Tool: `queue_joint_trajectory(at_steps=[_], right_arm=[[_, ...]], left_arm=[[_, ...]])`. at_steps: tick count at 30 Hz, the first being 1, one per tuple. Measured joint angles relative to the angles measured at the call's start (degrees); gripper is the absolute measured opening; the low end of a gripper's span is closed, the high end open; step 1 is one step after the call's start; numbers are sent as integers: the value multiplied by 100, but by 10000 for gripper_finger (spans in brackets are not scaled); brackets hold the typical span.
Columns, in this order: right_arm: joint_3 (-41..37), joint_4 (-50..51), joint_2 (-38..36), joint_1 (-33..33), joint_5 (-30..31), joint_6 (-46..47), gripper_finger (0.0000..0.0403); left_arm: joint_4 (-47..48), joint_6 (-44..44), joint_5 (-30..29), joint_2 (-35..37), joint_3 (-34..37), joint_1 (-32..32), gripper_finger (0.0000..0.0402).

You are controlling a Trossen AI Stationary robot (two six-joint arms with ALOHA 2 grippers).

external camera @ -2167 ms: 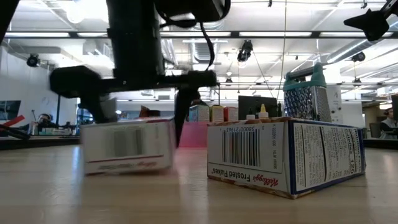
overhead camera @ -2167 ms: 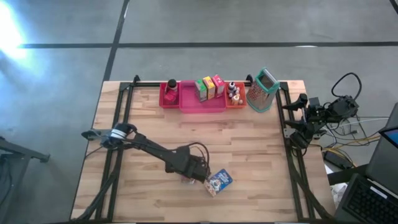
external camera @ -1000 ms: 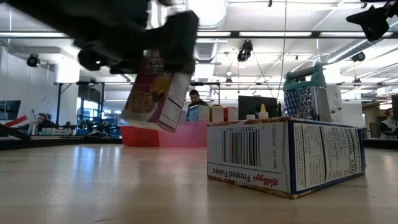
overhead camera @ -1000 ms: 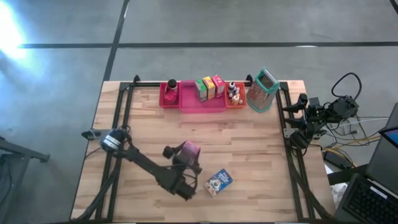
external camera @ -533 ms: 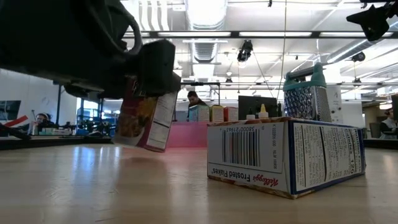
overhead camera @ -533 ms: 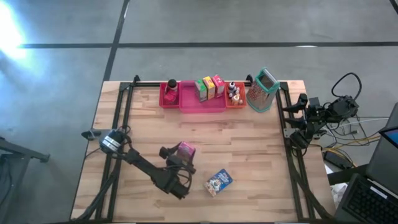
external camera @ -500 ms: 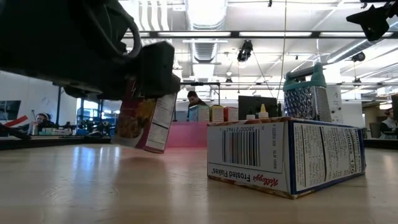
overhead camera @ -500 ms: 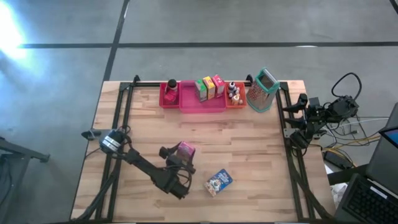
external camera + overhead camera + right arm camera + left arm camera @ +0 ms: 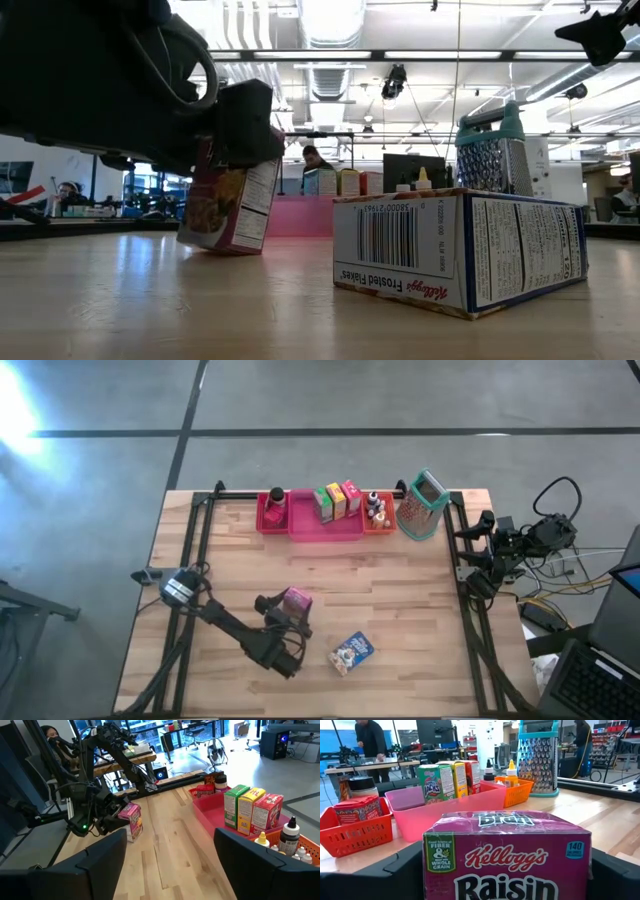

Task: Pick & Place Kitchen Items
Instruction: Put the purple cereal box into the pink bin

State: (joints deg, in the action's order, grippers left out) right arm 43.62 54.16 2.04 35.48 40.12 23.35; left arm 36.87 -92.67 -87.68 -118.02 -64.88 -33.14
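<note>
The purple Raisin Bran box (image 9: pixel 297 601) stands upright on the tabletop near the middle, between the fingers of the left hand (image 9: pixel 286 610). The blue Frosted Flakes box (image 9: pixel 351 652) lies flat just beside it, nearer the front edge. At the far edge, three small boxes (image 9: pixel 337 500), green, yellow and red, stand in a row, next to small bottles (image 9: pixel 377 507); what seems a small jar (image 9: pixel 276 506) is on the other side.

raisin box (image 9: pixel 298 600) left of flakes box (image 9: pixel 352 651)
</note>
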Motion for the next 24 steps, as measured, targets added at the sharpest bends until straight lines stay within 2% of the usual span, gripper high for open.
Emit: queue_joint_trajectory(at_steps=[4, 17, 24], right_arm=[[0, 1, 0, 1, 0, 2, 308], [0, 1, 0, 2, 0, 2, 352], [0, -1, 0, 2, 0, 2, 360]], left_arm=[[3, 17, 62, 0, 11, -40, 395], [-91, 391, 42, 0, -75, -215, 399], [-59, 459, -31, 85, -171, -302, 399]])
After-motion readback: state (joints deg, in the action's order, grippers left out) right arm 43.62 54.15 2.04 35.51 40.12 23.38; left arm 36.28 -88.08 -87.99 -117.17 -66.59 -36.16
